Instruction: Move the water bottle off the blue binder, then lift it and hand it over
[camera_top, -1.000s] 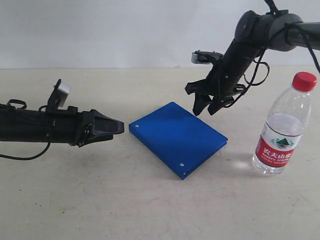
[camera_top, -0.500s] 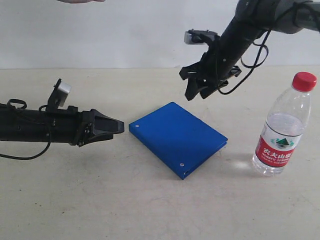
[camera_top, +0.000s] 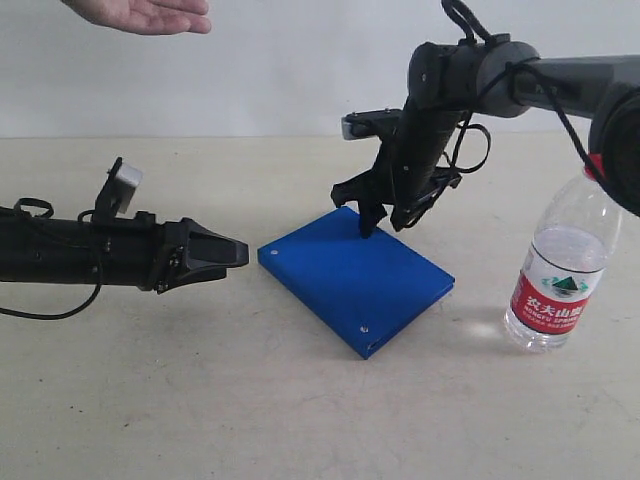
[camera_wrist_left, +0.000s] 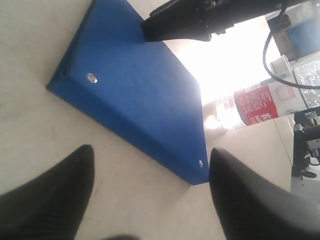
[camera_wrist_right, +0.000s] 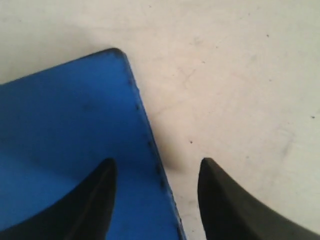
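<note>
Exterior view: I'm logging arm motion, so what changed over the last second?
The right gripper swung left and came down at the blue binder's far edge, jaws open astride it, holding nothing. A person's hand appeared at the top left. The left gripper, binder and water bottle stayed put.

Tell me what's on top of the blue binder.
Nothing lies on the blue binder. The open right pincer straddles one edge near a corner; contact can't be judged. The water bottle stands on the table, apart. Its underside is hidden.
</note>
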